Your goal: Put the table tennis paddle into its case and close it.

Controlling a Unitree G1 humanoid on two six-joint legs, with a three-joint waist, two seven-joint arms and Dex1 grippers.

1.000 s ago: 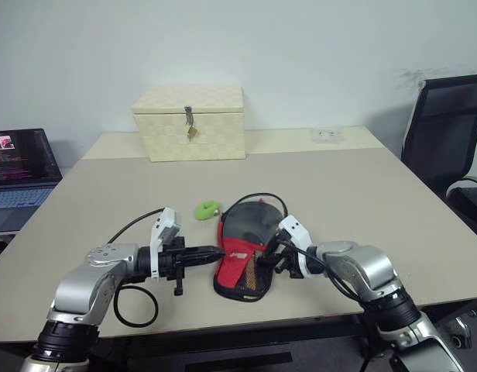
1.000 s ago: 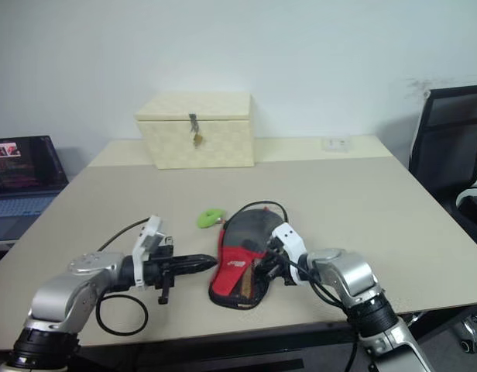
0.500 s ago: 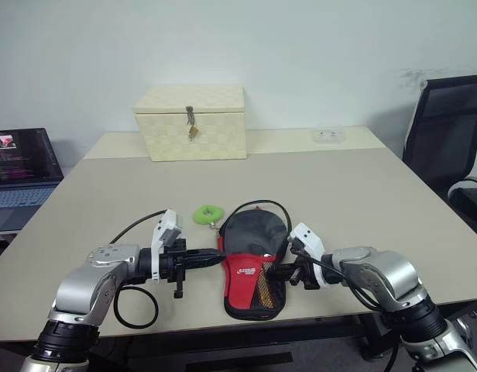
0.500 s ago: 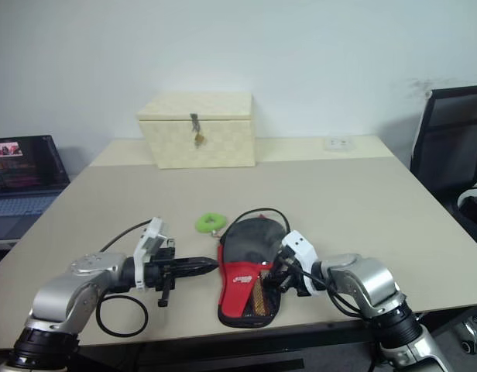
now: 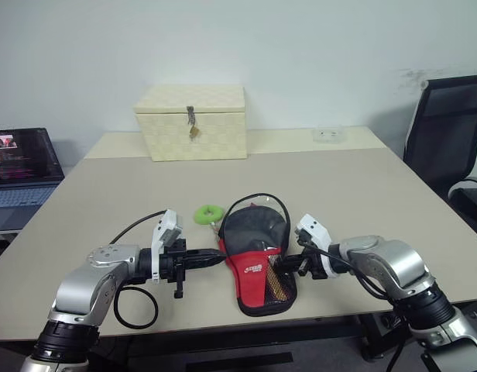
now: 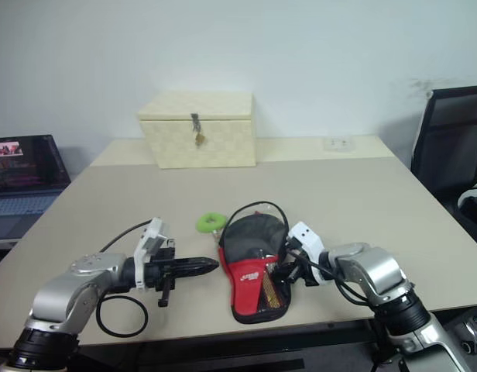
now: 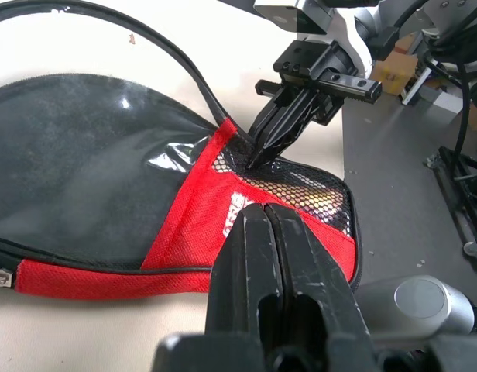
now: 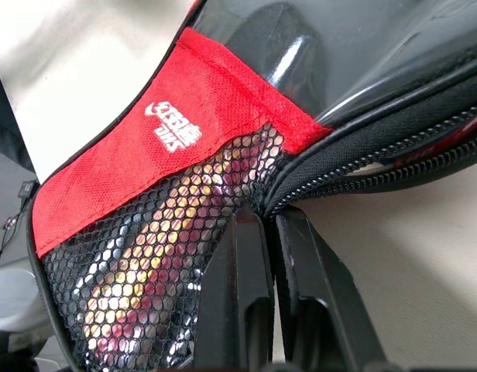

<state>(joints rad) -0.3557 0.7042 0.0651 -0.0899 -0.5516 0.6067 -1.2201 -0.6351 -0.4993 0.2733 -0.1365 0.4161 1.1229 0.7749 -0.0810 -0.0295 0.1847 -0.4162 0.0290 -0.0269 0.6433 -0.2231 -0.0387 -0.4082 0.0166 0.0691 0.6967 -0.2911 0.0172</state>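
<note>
Case point(image 5: 258, 260) lies on the table point(image 5: 355, 186) between both grippers, its rim gaping; something shows through its mesh. Left gripper point(image 5: 217, 256), fingers pressed together, touches its edge. Right gripper point(image 7: 254, 153) pinches the zipper seam beside the mesh.

Bright, even room light, soft faint shadows on the table point(image 5: 362, 186), white glare on the case point(image 7: 107, 155), sharp views

The case point(image 5: 259, 260) lies on the table's point(image 5: 362, 194) near edge — ring point(image 5: 208, 213) behind-left, box point(image 5: 190, 122) far behind.
</note>
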